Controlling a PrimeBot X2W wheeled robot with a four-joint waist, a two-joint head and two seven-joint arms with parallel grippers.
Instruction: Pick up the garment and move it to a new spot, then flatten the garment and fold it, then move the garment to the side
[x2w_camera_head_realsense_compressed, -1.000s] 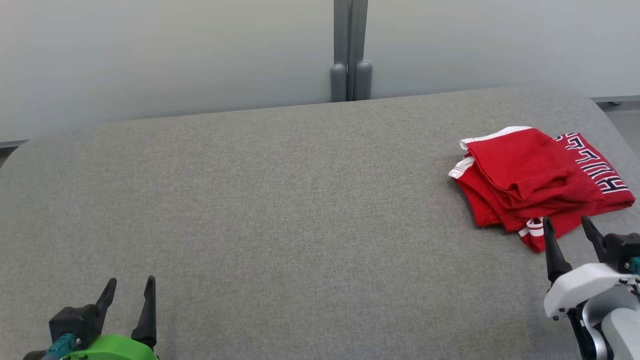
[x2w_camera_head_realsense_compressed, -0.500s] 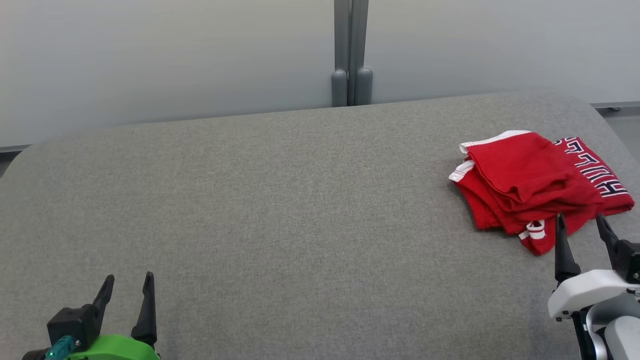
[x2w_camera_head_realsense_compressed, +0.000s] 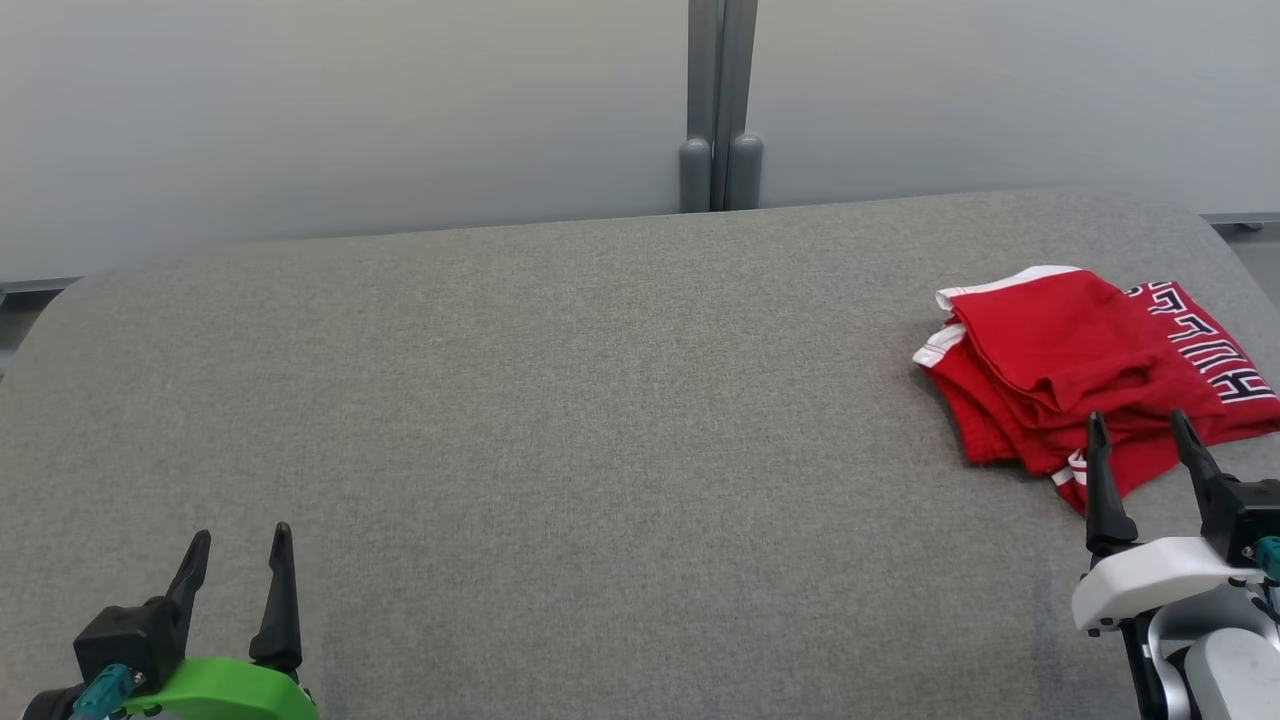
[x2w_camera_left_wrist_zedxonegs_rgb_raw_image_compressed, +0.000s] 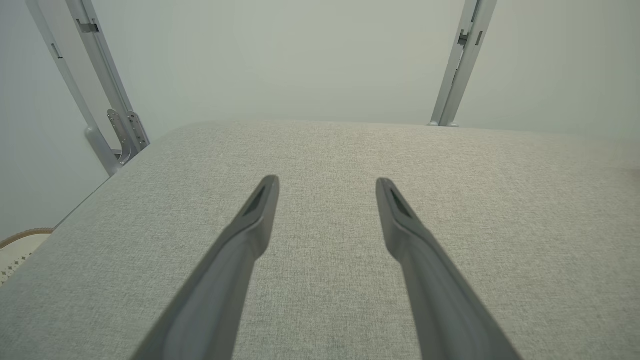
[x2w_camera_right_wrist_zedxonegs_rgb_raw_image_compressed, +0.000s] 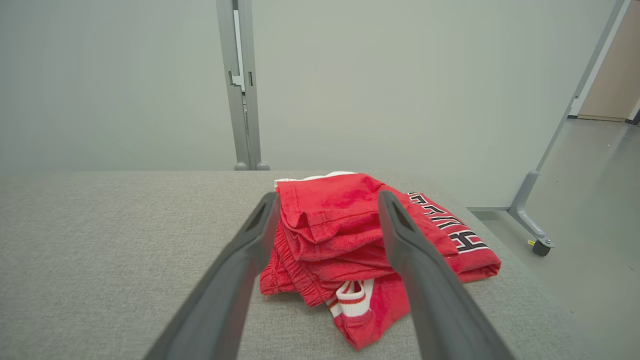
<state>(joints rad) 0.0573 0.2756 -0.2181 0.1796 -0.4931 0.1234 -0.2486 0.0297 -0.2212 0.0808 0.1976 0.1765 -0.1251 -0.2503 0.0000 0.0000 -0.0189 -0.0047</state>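
garment (x2w_camera_head_realsense_compressed: 1075, 375): red w/ white trim + lettered band, loosely folded, far right of grey desk (x2w_camera_head_realsense_compressed: 560, 420) | R claw (x2w_camera_head_realsense_compressed: 1140, 440): fingers apart, empty, tips at garment's near edge, contact unclear | L claw (x2w_camera_head_realsense_compressed: 238, 548): apart, empty, over bare desk

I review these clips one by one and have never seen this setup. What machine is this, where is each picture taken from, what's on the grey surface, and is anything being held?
It is a wheeled robot with two arms. One picture looks down from its head; the other two look along each hand's fingers from its wrist. On the grey padded table lies a folded red garment, at its right side. The right hand is open at the garment's near edge, gripping nothing. The left hand is open over bare table, holding nothing.
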